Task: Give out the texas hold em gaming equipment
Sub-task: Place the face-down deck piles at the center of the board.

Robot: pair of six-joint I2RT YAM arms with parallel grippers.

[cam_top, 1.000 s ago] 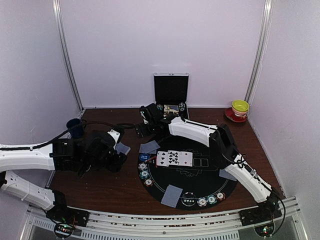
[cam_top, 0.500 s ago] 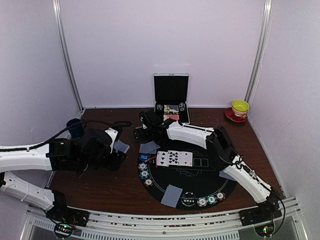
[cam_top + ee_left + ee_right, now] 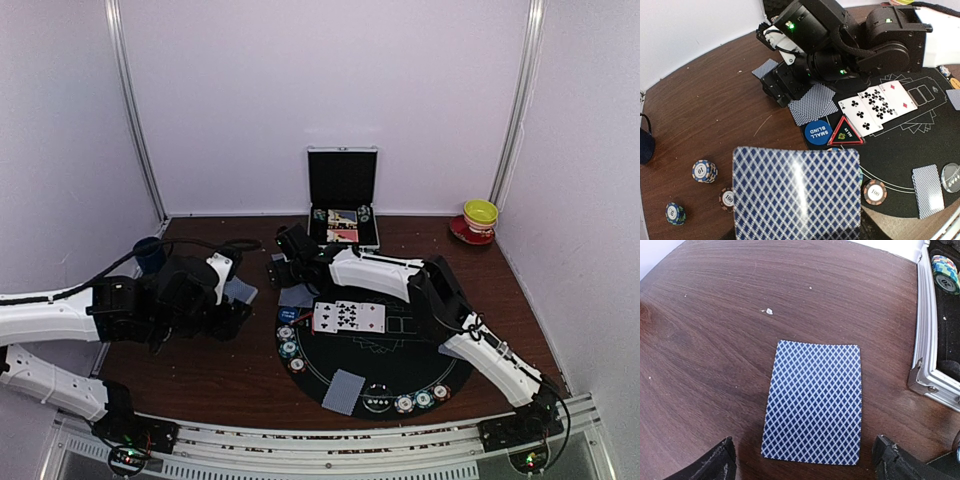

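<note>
Left jaws pinch a card (image 3: 796,192) above brown table (image 3: 715,115), white walls (image 3: 330,90).

The brown table (image 3: 225,378) is carrying a black mat (image 3: 410,357); an open case (image 3: 343,182), a mug (image 3: 150,253) and chips (image 3: 704,171) are resting on it.

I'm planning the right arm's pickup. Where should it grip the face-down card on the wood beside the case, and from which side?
Probably from straight above, across the card's two long edges. It lies flat on the table, long sides facing the fingers of the open right gripper, with wood showing along both.
</note>
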